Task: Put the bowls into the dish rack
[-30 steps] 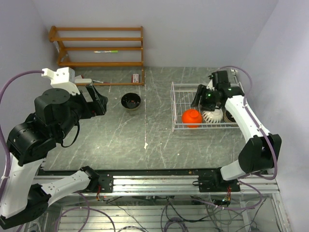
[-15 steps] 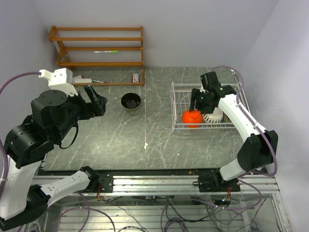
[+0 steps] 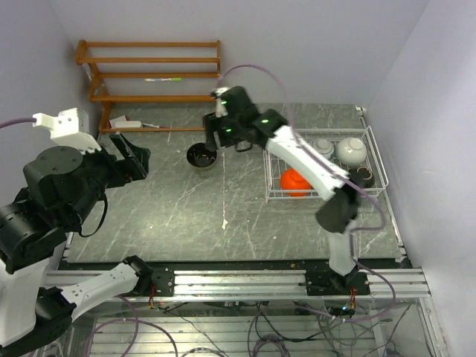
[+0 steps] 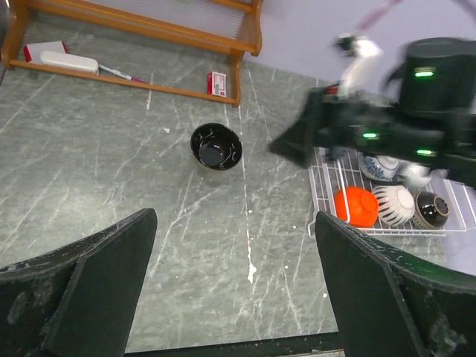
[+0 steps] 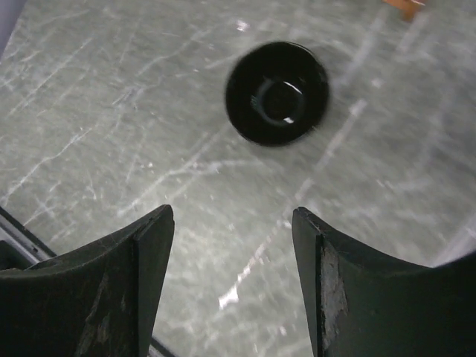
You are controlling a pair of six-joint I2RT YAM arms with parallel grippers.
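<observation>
Closing on the one bowl left outside looks to be the step in hand. Nearest, the left end effector (image 4: 234, 219) hangs idle above the surface (image 3: 186, 216), its fingers wide apart and holding nothing; it is best kept clear. Further in, the right end effector (image 5: 232, 216) hovers over the dark bowl (image 5: 277, 93), fingers apart with nothing between them, the bowl lying beyond their tips. That bowl stands upright and alone on the surface, well left of the dish rack (image 3: 267, 167) and just short of the wooden shelf (image 3: 149, 71). To do it well, I would bring one finger down inside the rim and the other outside, and pinch the wall squarely, since the glaze looks slick. Then I would lift straight and carry it level to the bare wire at the rack's far left corner, clear of its neighbours. By count there are two arms and six bowls in all, one on the surface and five in the rack. The near row holds the orange bowl (image 4: 355, 206), the ribbed white bowl (image 4: 392, 204) and a brown-black bowl (image 4: 431, 210). The far row holds the blue-and-white bowl (image 4: 379, 167) and a plain white bowl (image 3: 351, 151). There is one rack and, farthest, one shelf unit, with two small red-and-white boxes (image 4: 216, 82) at its foot.
</observation>
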